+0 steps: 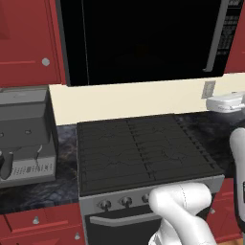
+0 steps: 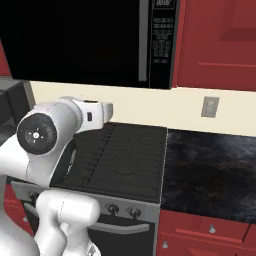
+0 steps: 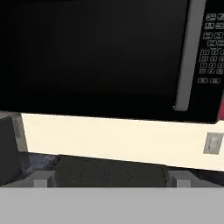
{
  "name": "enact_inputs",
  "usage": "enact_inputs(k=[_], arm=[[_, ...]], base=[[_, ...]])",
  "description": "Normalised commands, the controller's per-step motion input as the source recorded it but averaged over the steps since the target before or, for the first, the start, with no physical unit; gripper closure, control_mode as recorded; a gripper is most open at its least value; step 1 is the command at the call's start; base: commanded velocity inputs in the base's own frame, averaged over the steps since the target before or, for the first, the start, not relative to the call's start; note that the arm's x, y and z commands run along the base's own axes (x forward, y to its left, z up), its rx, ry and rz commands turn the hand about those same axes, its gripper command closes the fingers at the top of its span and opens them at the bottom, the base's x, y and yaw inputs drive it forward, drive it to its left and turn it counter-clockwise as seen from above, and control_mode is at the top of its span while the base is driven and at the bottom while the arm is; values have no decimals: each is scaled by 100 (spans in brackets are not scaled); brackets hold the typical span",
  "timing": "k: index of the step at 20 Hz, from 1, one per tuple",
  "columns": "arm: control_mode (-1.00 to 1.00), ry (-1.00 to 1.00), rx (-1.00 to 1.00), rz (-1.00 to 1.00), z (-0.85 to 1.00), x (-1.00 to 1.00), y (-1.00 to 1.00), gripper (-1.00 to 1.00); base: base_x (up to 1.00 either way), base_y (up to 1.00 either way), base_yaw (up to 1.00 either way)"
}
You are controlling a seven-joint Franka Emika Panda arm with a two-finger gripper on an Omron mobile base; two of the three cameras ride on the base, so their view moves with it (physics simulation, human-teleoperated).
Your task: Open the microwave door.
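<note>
Tool (image 3: 109,180) with fingers spread wide, empty, well short of the closed microwave door (image 3: 94,57)

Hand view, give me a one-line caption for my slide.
Gripper camera faces the closed glossy black microwave door, its grey vertical bar handle beside the keypad, above the cream backsplash.

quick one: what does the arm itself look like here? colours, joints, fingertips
Glossy white rounded links make up the arm, tube-shaped with bulbous elbows. One joint cap is a dark grey disc ringed by small pale dots. The forearm end carries a small dark rectangular mark. No cables visible. In the hand view the fingertips appear as two small grey blocks.
</note>
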Motion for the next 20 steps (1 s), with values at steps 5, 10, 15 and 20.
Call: enact_inputs(k=[5, 10, 15, 20], arm=[[-100, -62, 3, -2, 80, -3, -63, -100], [-100, -39, 5, -4, 46, 44, -40, -100], [-100, -8, 9, -1, 22, 70, -18, -100], [-100, 8, 6, 0, 0, 78, -21, -100]], base=[[0, 0, 0], [0, 0, 0], [0, 0, 0], [0, 0, 0]])
